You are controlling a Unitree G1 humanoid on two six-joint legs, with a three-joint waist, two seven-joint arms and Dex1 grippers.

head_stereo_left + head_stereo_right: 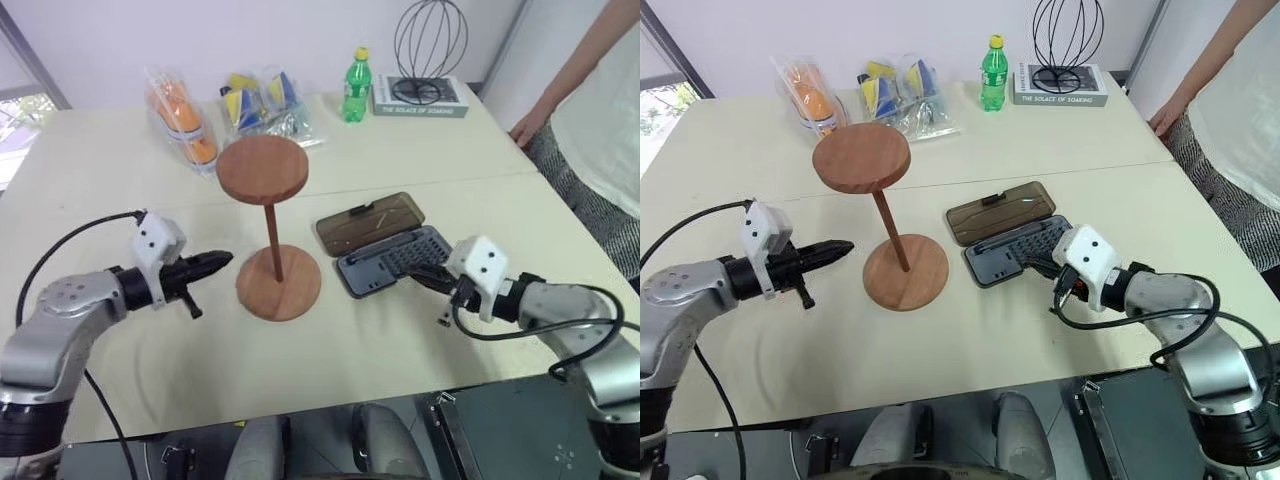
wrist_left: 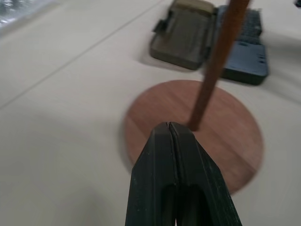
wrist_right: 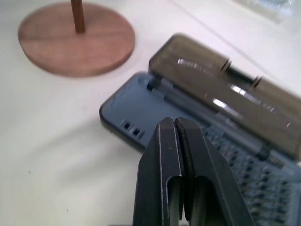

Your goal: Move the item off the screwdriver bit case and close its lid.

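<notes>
Wooden stand (image 1: 277, 268) upright on the table (image 1: 420, 160), just left of the screwdriver bit case (image 1: 395, 261), base clear of the case and not resting on it. So, as a judgement: first half done, lid closing left.

Case open, long axis slanting from near-left to far-right. Lid (image 1: 369, 223) laid flat on the table along the case's far long edge, hinge between lid and tray.

Right gripper (image 3: 178, 123) at the case's near right end, fingers pressed together on nothing, tip hovering over the tray's near edge and aimed across the tray toward the lid. Contact with the tray hard to tell.

Left gripper (image 1: 218, 262) on the far side of the stand from the case, also closed and empty, tip aimed at the stand's rod, well apart from the case.

Right arm clearly nearer. Likely needed: reach past the tray to the lid's far edge, get under it, then swing it back over the hinge toward the robot. Risk: pushing the whole case instead of lifting the lid.
</notes>
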